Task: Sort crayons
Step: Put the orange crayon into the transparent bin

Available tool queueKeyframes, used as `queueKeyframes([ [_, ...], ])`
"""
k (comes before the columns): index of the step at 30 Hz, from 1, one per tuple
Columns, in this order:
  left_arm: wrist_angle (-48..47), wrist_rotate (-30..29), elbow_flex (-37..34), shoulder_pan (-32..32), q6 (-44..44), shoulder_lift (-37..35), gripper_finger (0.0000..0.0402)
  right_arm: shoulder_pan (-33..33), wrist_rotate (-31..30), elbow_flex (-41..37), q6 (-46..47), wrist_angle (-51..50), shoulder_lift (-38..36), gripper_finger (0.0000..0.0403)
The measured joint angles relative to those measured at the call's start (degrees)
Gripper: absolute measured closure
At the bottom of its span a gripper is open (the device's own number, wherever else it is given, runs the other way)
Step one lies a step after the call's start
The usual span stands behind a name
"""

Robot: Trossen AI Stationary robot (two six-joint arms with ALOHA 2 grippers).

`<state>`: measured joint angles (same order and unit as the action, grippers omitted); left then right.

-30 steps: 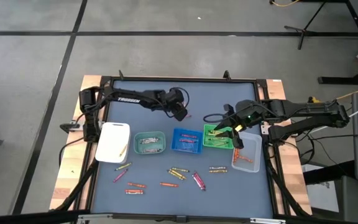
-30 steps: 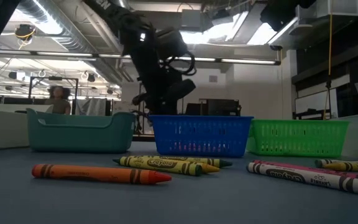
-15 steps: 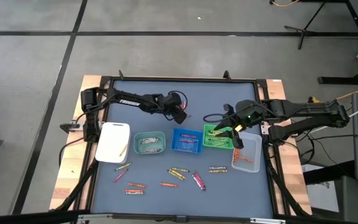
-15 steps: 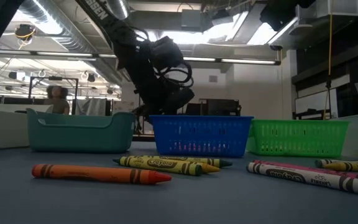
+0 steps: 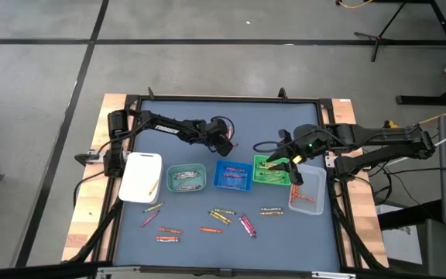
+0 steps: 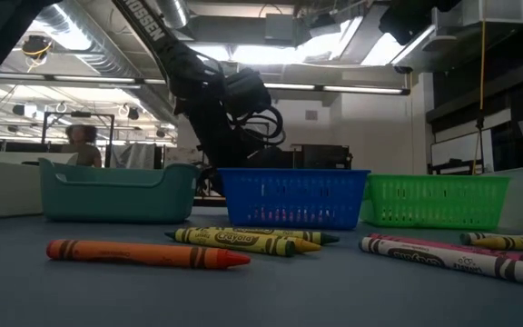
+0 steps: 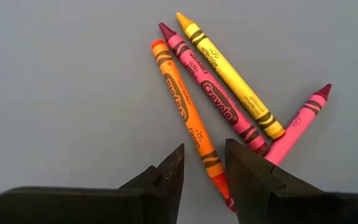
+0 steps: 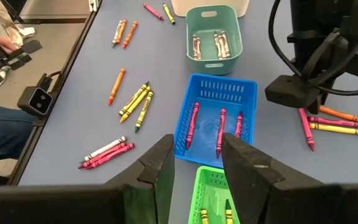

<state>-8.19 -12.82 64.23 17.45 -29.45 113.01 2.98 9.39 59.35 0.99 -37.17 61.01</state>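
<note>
Four crayons (image 7: 210, 102) – orange, two pink, yellow – lie fanned on the counter (image 5: 269, 128) behind the blue tray (image 5: 233, 173). Left gripper (image 7: 202, 163) hangs just above, fingers apart astride the orange one's end. Right gripper (image 8: 194, 155), fingers apart w/ nothing between, hovers over the green tray (image 5: 272, 171).

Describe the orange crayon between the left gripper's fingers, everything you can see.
The orange crayon is a thin stick in an orange paper wrapper with dark bands and print, its tip bare wax. It lies flat on the grey-blue table, slanting, its lower end between the open fingers of the left gripper. A dark pink crayon lies close alongside.
</note>
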Motion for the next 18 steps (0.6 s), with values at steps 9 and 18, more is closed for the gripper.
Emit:
queueKeyframes([
  [9, -0.56, 0.07, 0.07, -0.04, -0.05, 0.0, 0.0348, 0.0, 0.02, 0.0, 0.0, 0.0, 0.0, 0.0271],
  [18, -2.05, 0.02, 0.11, 0.0, -0.52, -0.02, 0.0392, 0.0, 0.04, 0.0, 0.0, -0.02, 0.0, 0.0272],
])
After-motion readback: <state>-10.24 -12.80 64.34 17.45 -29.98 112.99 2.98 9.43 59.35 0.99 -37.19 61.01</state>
